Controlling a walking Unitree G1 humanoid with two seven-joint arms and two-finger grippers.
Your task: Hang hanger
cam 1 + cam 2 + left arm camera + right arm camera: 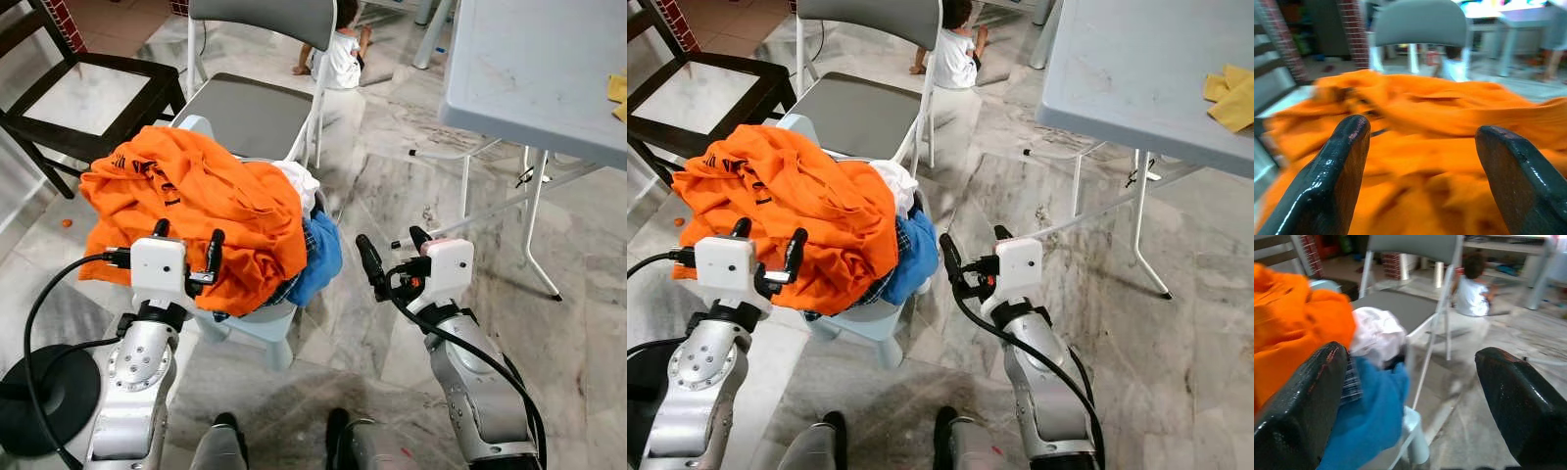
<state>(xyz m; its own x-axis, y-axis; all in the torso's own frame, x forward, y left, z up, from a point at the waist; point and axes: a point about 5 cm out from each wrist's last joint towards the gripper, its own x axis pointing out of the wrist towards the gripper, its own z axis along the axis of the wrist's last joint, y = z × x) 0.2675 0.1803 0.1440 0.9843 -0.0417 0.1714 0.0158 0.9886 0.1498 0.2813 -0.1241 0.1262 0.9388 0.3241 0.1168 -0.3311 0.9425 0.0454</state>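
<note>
1. My right wrist view showed a blue cloth (1369, 416) under the orange garment (196, 201).
2. The left claw (186, 245) stood released at the garment's six o'clock edge; the right claw (392, 257) stood released at its three o'clock.

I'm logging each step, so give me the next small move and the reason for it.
Probably ease the left claw forward and down into the orange shirt. Its fingers are open and poised at the near edge of the clothes pile on the pale stool, while the right claw hangs open over bare floor beside it.

Orange shirt (196, 211) atop stool's (257, 325) laundry heap
</note>
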